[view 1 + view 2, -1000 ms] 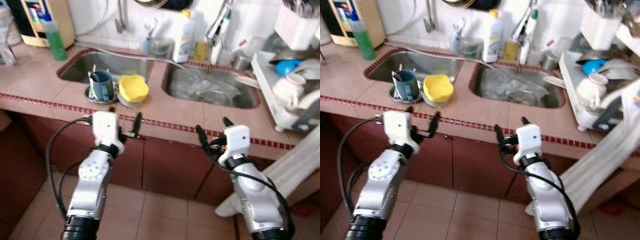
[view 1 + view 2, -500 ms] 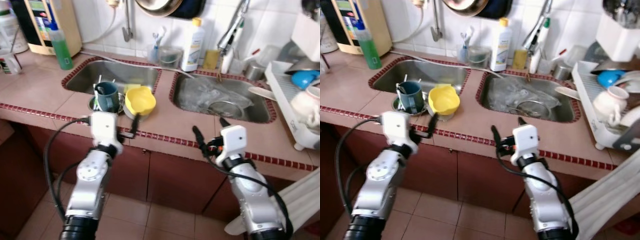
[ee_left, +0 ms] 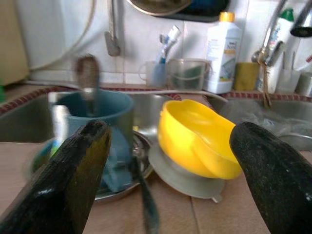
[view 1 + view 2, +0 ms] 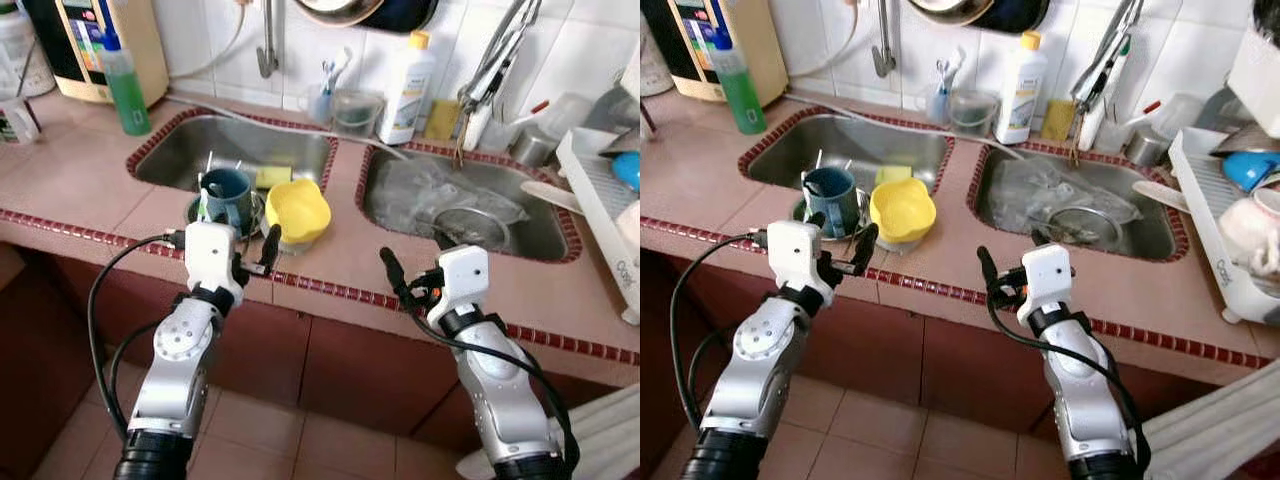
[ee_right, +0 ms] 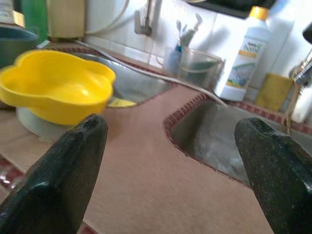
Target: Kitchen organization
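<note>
A yellow bowl (image 4: 297, 210) on a grey base sits tilted on the counter in front of the left sink's right end. Beside it a blue mug (image 4: 226, 194) holding utensils stands on a metal plate. My left gripper (image 4: 844, 227) is open at the counter's front edge, just short of mug and bowl. In the left wrist view the mug (image 3: 100, 122) and bowl (image 3: 195, 141) lie between and beyond the black fingers (image 3: 73, 170). My right gripper (image 4: 415, 252) is open over the counter front, before the right sink (image 4: 470, 195); in its wrist view the bowl (image 5: 58, 87) is off to one side.
The left sink (image 4: 235, 150) holds a yellow sponge. A white bottle (image 4: 405, 75), a clear cup and a toothbrush cup line the back wall. A green bottle (image 4: 125, 80) stands at the far left, and a dish rack (image 4: 1240, 230) at the right. Below the counter are brown cabinet doors.
The camera has come closer to the counter and shifted; the sinks look larger. Both grippers stay open and now reach the counter's front edge.
</note>
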Controlling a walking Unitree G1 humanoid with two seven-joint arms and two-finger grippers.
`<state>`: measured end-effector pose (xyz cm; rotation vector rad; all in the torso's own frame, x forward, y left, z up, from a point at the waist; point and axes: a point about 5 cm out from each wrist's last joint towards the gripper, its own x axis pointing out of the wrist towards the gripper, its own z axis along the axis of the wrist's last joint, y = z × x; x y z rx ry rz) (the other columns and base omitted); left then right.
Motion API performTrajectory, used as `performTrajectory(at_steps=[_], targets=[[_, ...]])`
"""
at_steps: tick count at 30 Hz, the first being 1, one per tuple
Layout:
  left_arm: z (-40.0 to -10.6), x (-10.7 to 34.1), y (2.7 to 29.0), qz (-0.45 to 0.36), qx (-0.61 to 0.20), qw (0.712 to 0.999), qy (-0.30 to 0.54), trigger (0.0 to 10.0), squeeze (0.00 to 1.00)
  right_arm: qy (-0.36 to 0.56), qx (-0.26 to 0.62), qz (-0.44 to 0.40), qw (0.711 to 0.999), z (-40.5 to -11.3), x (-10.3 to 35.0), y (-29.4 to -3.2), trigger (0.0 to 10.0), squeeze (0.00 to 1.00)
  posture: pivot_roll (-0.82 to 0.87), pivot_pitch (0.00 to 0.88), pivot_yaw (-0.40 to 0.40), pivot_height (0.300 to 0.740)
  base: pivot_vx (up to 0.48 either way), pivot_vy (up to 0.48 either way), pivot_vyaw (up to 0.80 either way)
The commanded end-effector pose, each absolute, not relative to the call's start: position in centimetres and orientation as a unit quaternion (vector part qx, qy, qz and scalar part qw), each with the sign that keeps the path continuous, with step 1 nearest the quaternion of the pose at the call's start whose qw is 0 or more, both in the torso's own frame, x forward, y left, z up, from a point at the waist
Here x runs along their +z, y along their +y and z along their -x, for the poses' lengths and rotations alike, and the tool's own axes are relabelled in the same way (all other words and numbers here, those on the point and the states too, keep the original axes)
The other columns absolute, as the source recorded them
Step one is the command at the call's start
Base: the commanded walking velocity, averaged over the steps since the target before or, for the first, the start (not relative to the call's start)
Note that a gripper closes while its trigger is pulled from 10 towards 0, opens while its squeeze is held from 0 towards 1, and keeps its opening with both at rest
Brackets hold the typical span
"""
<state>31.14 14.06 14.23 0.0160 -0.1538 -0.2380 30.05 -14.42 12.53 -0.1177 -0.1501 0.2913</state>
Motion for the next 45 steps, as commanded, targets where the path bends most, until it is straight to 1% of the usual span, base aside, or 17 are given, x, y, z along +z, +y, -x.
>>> performTrajectory(at_steps=[1,5,17,25,41,45], targets=[[-31.27,14.40,13.99,-0.005,-0.119,0.990,-0.075,10.0,0.00,-0.080,0.143,0.058,0.985,-30.22,12.94,-14.51,10.0,0.00,-0.02,0.000,-0.057,0.740,0.000,0.000,0.00],[-31.27,14.36,14.02,-0.006,-0.117,0.990,-0.074,10.0,0.00,-0.081,0.142,0.053,0.985,-30.26,12.98,-14.53,10.0,0.00,-0.02,0.000,-0.060,0.740,0.000,0.216,0.00],[-31.21,14.20,13.88,-0.010,-0.119,0.990,-0.071,10.0,0.00,-0.089,0.143,0.048,0.985,-30.33,13.31,-14.42,10.0,0.00,-0.02,0.000,-0.059,0.740,0.000,0.448,0.00],[-31.28,14.44,13.58,-0.014,-0.125,0.989,-0.080,10.0,0.00,-0.087,0.146,0.046,0.984,-30.51,13.42,-14.41,10.0,0.00,-0.02,0.000,-0.059,0.740,0.000,0.000,0.00],[-31.30,13.97,13.48,-0.025,-0.126,0.989,-0.073,10.0,0.00,-0.087,0.139,0.048,0.985,-30.68,13.51,-14.60,10.0,0.00,-0.04,0.000,-0.063,0.740,0.000,0.000,-0.67],[-31.33,13.91,13.21,-0.024,-0.130,0.989,-0.071,10.0,0.00,-0.092,0.140,0.049,0.985,-30.57,13.67,-14.72,10.0,0.00,-0.04,0.000,-0.062,0.740,0.000,0.000,-0.12]])
